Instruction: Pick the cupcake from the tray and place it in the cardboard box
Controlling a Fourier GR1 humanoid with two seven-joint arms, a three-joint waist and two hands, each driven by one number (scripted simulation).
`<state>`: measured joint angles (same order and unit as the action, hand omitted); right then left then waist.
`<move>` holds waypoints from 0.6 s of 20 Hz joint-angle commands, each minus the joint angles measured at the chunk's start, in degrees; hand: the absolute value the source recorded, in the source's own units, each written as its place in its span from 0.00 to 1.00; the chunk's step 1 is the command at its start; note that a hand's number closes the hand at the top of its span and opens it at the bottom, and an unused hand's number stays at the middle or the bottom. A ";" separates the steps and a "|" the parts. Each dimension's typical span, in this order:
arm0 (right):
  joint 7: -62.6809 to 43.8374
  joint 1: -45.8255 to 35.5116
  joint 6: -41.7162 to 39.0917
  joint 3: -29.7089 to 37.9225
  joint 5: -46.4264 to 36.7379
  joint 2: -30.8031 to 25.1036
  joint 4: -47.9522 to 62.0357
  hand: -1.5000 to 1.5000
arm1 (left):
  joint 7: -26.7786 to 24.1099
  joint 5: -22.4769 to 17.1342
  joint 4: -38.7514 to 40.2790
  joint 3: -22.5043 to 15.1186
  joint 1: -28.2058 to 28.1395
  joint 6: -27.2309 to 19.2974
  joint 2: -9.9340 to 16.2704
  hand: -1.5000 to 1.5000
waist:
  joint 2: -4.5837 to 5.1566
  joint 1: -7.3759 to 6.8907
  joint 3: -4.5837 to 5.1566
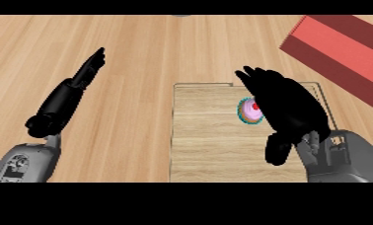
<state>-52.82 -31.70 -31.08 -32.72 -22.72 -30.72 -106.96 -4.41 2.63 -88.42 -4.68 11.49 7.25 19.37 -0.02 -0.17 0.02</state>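
A cupcake (250, 112) with pink frosting, a red top and a teal wrapper stands on the wooden tray (211, 140), toward its far edge. My right hand (287, 105) hovers over the tray with its fingers straight, right beside the cupcake and covering its right part. The thumb hangs lower down over the tray. At the upper right lies a red box (335, 51), cut off by the view's edge. My left hand (91, 66) rests open over the counter at the left, fingers pointing away.
The wooden counter (131, 36) spreads around the tray. A small grey thing (181, 16) peeks in at the far edge of the counter.
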 commanded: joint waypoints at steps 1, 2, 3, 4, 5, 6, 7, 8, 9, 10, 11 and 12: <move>-1.13 1.65 -2.92 1.62 -3.70 1.53 1.32 0.00 | -1.84 0.50 2.88 1.39 1.40 1.20 -0.70 0.50 | 0.02 0.21 0.00; 0.12 -1.00 -1.45 0.23 -6.46 5.13 6.32 0.00 | 2.01 1.14 -0.41 0.50 2.29 0.15 -1.57 0.50 | 0.04 -0.13 -0.01; 0.94 -0.34 -1.85 1.64 -6.79 5.87 7.01 0.00 | 0.48 1.37 1.42 0.64 1.91 0.71 -2.03 0.50 | 0.05 -0.03 -0.01; 4.65 2.09 -1.96 2.43 -7.97 4.66 6.63 0.00 | 0.43 0.29 1.03 2.11 1.69 2.59 -0.90 0.50 | 0.03 0.03 -0.02; 6.71 4.08 -2.68 4.10 -7.67 3.62 4.20 0.00 | 1.36 0.15 -2.11 2.96 -0.27 3.06 -0.01 0.50 | -0.03 0.02 -0.02; 5.92 4.24 -1.33 1.11 -10.22 6.40 6.36 0.00 | 2.90 0.93 0.85 2.24 4.30 1.47 -2.31 0.50 | 0.03 0.14 -0.02; 6.96 4.57 -1.28 2.27 -11.61 7.01 6.95 0.00 | 1.18 0.51 2.28 3.90 3.93 3.37 -0.79 0.50 | 0.03 0.12 -0.02; 9.02 5.73 -1.19 3.21 -11.04 6.95 7.93 0.00 | 0.90 2.08 -0.21 1.43 0.69 2.17 -2.73 0.50 | 0.02 0.04 -0.02; 6.57 4.48 -2.95 3.88 -11.62 9.57 7.01 0.00 | -0.83 2.51 2.82 2.88 1.32 2.88 -2.08 0.50 | 0.02 0.09 -0.01; 5.31 4.09 -5.82 4.17 -11.49 10.04 6.54 0.00 | 1.28 2.85 -0.17 2.13 1.44 1.70 -3.64 0.50 | -0.02 0.06 -0.01; 7.71 3.56 -2.64 3.36 -13.92 11.54 10.65 0.00 | 2.44 3.82 -2.45 0.67 0.25 1.79 -3.95 0.50 | 0.00 -0.11 -0.02; 8.75 5.43 -3.29 3.71 -14.41 10.44 9.65 0.00 | -1.41 3.41 -1.75 2.97 -2.02 2.12 -2.75 0.50 | 0.00 -0.07 -0.01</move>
<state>-45.88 -27.65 -33.61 -29.58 -34.08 -22.25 -99.29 -3.81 5.00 -88.75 -2.64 12.12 9.25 16.87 -0.01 -0.16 0.00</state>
